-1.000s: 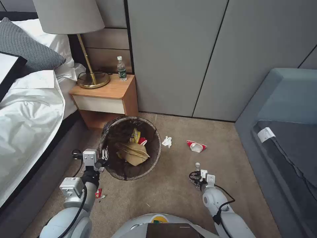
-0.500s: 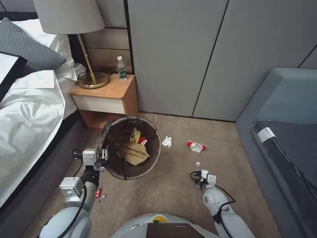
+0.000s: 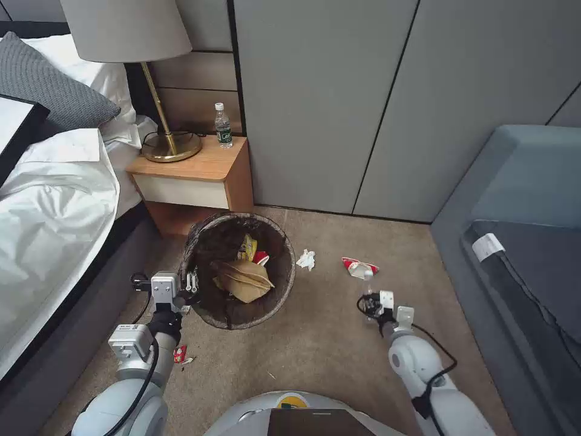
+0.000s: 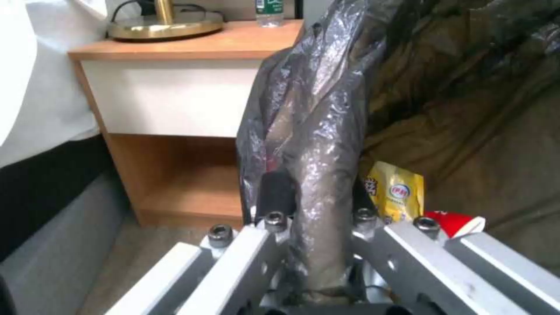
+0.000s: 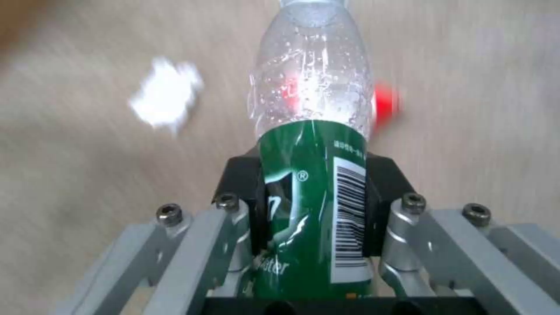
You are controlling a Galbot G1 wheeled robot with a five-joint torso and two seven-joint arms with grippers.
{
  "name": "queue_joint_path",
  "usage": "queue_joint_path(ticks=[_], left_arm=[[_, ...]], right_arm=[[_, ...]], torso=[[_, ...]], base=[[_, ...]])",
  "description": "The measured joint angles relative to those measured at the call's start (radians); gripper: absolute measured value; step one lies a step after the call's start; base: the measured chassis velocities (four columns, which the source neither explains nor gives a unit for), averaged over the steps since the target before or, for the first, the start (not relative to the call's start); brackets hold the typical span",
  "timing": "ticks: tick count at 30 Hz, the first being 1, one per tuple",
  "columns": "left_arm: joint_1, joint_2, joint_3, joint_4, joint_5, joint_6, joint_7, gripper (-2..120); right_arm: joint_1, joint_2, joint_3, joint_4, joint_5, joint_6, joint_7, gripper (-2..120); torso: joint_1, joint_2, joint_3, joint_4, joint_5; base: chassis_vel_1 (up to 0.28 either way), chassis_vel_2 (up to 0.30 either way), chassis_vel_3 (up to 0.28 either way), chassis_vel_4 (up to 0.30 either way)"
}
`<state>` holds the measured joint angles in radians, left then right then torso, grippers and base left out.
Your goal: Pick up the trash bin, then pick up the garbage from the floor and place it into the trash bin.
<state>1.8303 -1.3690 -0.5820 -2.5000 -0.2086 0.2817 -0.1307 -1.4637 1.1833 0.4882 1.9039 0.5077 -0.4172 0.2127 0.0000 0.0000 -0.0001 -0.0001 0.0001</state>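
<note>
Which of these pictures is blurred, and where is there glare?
Right wrist view: the carpet, white tissue and red cup are smeared by motion, while the green-labelled bottle in the right gripper stays sharp. Left wrist view: glare on the bin's plastic bag. Head view: sharp.

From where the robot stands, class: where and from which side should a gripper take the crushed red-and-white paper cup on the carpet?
Probably from straight above, pinching the crushed red-and-white paper cup across its narrow width: it lies flat on its side on the carpet, leaving no upright wall. The nearest, right gripper is shut on a green-labelled clear plastic bottle.
</note>
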Motion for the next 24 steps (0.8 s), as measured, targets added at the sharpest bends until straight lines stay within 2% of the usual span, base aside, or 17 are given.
queue_joint_path(ticks=[2, 3, 7, 8, 12, 14, 17, 18, 21, 24], left_arm=[[0.0, 0.0, 0.002, 0.0, 0.0, 0.003, 0.002, 3], [0.0, 0.0, 0.002, 0.0, 0.0, 0.003, 0.002, 3], [-0.001, 0.001, 0.006, 0.0, 0.0, 0.009, 0.004, 3], [-0.001, 0.001, 0.006, 0.0, 0.0, 0.009, 0.004, 3], [-0.001, 0.006, 0.006, 0.0, -0.003, 0.015, 0.004, 3], [-0.001, 0.007, 0.006, 0.0, -0.003, 0.016, 0.004, 3], [-0.001, 0.009, 0.011, 0.0, -0.003, 0.017, 0.004, 3], [-0.001, 0.009, 0.011, 0.0, -0.003, 0.017, 0.004, 3], [-0.002, 0.007, 0.017, 0.0, -0.002, 0.019, 0.004, 3], [0.0, 0.007, 0.021, 0.0, 0.001, 0.021, 0.005, 3]], right_arm=[[-0.025, -0.035, 0.019, 0.101, 0.005, 0.004, -0.03, 28], [-0.025, -0.035, 0.019, 0.101, 0.005, 0.004, -0.03, 28], [-0.043, -0.094, 0.034, 0.254, 0.012, 0.027, -0.088, 28], [-0.043, -0.094, 0.034, 0.254, 0.012, 0.027, -0.088, 28], [-0.009, -0.161, 0.023, 0.422, 0.079, -0.003, -0.105, 28], [0.008, -0.181, 0.015, 0.452, 0.1, -0.013, -0.106, 28], [0.109, -0.27, -0.053, 0.516, 0.168, -0.026, -0.107, 28], [0.109, -0.27, -0.053, 0.516, 0.168, -0.026, -0.107, 28], [0.219, -0.336, -0.13, 0.528, 0.227, -0.024, -0.13, 28], [0.301, -0.367, -0.184, 0.518, 0.258, -0.025, -0.188, 28]], torso=[[0.0, 0.0, 0.0, 0.0001, 0.0], [0.0, 0.0, 0.0, 0.0001, 0.0], [0.0, 0.0, 0.0, 0.0, 0.0], [0.0, 0.0, 0.0, 0.0, 0.0], [0.0, 0.0, 0.0, 0.0002, -0.0001], [0.0, 0.0, 0.0, 0.0, -0.0001], [0.0, 0.0, 0.0, 0.0, 0.0], [0.0, 0.0, 0.0, 0.0, 0.0], [0.0, 0.0, 0.0, 0.0004, -0.0001], [0.0, 0.0, 0.0, 0.0002, -0.0002]], base=[[0.0, 0.0, 0.0, 0.0], [0.0, 0.0, 0.0, 0.0], [0.0, 0.0, 0.0, 0.0], [0.0, 0.0, 0.0, 0.0], [0.0, 0.0, 0.0, 0.0], [0.0, 0.0, 0.0, 0.0], [0.0, 0.0, 0.0, 0.0], [0.0, 0.0, 0.0, 0.0], [0.0, 0.0, 0.0, 0.0], [0.0, 0.0, 0.0, 0.0]])
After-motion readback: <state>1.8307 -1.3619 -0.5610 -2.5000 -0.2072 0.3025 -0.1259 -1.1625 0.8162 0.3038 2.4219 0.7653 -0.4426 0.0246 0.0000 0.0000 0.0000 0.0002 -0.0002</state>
